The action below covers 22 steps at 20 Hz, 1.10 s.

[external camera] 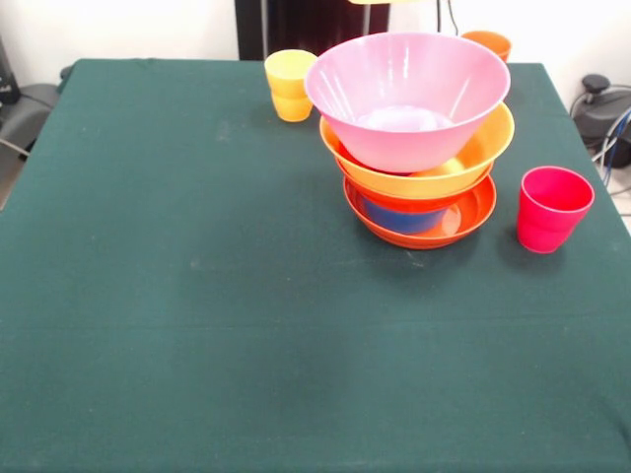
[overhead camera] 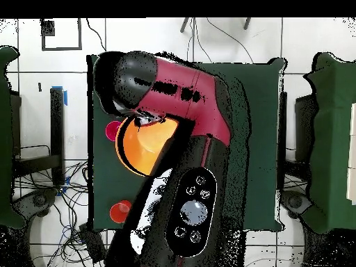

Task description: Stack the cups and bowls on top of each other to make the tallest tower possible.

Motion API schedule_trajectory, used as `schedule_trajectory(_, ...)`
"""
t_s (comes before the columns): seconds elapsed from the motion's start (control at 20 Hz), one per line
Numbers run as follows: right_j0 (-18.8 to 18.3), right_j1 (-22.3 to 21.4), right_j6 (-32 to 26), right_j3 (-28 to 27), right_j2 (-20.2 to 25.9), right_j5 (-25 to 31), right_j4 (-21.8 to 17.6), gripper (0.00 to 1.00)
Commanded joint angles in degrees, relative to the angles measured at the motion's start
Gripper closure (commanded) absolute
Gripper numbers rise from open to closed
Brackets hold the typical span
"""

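Observation:
The tower stands at the table's far right in the front view: a shallow red-orange bowl (external camera: 424, 229) lowest, a small blue bowl (external camera: 402, 217) in it, a large orange-yellow bowl (external camera: 463, 158) above, and the large pink bowl (external camera: 406, 94) on top. A second orange-yellow bowl (overhead camera: 142, 149) hangs above the tower under my arm; its underside shows at the front view's top edge (external camera: 383, 2). My gripper (overhead camera: 146, 122) is mostly hidden by the arm and holds this bowl at its rim. The yellow cup (external camera: 289, 84), orange cup (external camera: 487, 42) and red-pink cup (external camera: 552, 207) stand apart around the tower.
My red and black arm (overhead camera: 188, 104) covers much of the table (overhead camera: 254, 139) in the overhead view. The red-pink cup (overhead camera: 112, 131) and orange cup (overhead camera: 120, 211) show beside it. Cables and black equipment (external camera: 596, 108) lie off the table's right edge.

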Motion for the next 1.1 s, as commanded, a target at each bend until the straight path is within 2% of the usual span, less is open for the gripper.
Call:
schedule_trajectory(0.05,-0.7,4.4,-1.8,-1.9,6.5,4.0,-3.5,1.00)
schedule_trajectory(0.9,-1.7,6.4,-3.1,-5.2,7.0,5.1,-4.1,1.00)
schedule_trajectory(1.1,-1.8,7.7,-3.1,-5.2,7.2,2.3,-3.9,1.00)
